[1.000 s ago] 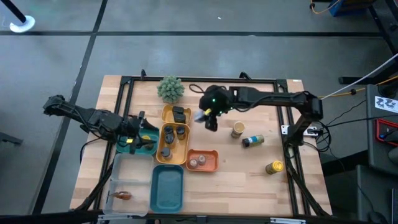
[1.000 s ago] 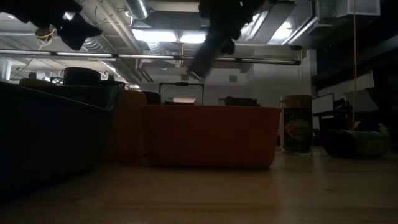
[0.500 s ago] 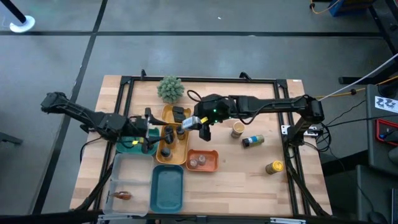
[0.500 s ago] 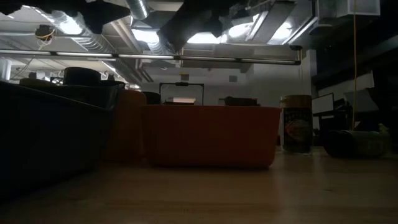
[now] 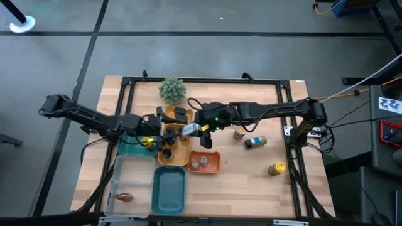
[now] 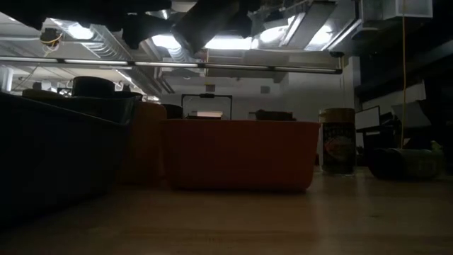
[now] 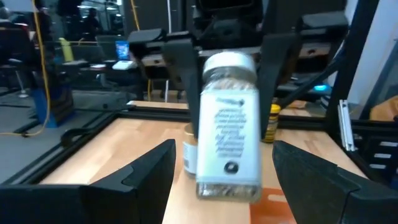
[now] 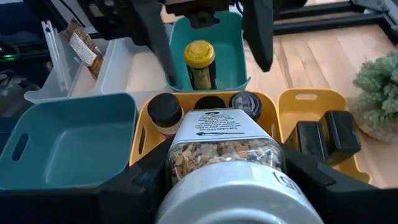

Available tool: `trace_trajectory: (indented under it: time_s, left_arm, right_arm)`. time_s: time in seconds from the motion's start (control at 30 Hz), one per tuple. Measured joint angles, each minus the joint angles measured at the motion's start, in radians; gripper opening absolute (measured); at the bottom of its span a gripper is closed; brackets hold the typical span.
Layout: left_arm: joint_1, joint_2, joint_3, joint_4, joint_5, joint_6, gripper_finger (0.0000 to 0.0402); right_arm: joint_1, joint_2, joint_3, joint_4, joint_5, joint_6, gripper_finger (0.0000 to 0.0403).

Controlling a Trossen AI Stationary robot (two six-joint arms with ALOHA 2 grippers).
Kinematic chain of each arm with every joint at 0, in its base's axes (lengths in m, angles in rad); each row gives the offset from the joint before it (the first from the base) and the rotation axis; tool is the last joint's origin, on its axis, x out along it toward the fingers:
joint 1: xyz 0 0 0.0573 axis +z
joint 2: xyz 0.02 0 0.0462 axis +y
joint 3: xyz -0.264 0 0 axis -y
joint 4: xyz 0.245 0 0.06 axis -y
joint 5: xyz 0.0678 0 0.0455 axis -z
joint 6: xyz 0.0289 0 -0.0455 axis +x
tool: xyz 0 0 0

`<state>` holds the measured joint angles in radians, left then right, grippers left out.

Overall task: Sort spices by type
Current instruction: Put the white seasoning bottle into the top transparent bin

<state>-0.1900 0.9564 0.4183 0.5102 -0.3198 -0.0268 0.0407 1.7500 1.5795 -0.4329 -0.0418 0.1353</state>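
Low view: mostly dark. The orange tray (image 6: 241, 154), a brown-labelled jar (image 6: 337, 140) behind it and dark arm shapes along the top edge are readable.

High view: right gripper (image 5: 191, 129) reaches in over the long yellow tray (image 5: 162, 158); what it carries shows as a small pale patch, no detail. Left gripper (image 5: 158, 122) sits just beside it, its fingers over the same tray. Whether the two touch cannot be told.

White-capped spice jar (image 8: 222, 163): clear body, pale tan flakes inside, white label with black print. In the right wrist view it lies cap toward the camera, held between the right gripper's dark fingers (image 8: 134, 180), which close on its sides. The left wrist view shows the same jar (image 7: 228, 124) upright and blurred, hanging under the right gripper, between the left gripper's own spread fingers (image 7: 144, 171), which are wide apart and hold nothing.

Right wrist view shows below the jar: three dark-capped jars (image 8: 163, 109) in the yellow tray, a yellow-capped bottle (image 8: 199, 63) standing in the teal bin, two black boxes (image 8: 324, 137) in the smaller yellow tray (image 8: 309, 100), a brown packet (image 8: 82, 43) in the clear tray (image 8: 117, 78), and the green plant (image 8: 379, 93), cut off at the edge.

High view: three more jars (image 5: 256, 142) are loose on the tabletop (image 5: 251, 182) at right.
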Motion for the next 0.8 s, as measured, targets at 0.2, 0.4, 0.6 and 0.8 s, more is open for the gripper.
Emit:
trace_trajectory:
  time_s: [0.2, 0.4, 0.6, 0.8]
  left_arm:
    - [0.009, 0.067, 0.000, 0.067, 0.046, -0.003, 0.0251]
    - [0.010, 0.112, 0.000, 0.075, 0.048, -0.003, 0.0251]
    - [0.010, 0.128, 0.000, 0.075, 0.050, 0.001, 0.0251]
    - [0.009, 0.127, 0.000, 0.050, 0.051, -0.009, 0.0251]
  right_arm:
    - [-0.001, 0.026, 0.000, 0.027, -0.002, 0.017, 0.0206]
    - [-0.001, 0.050, 0.001, 0.061, -0.005, 0.019, 0.0206]
    - [-0.001, 0.065, 0.000, 0.075, -0.063, 0.025, 0.0207]
    - [0.005, 0.072, 0.000, 0.084, -0.065, 0.043, 0.0206]
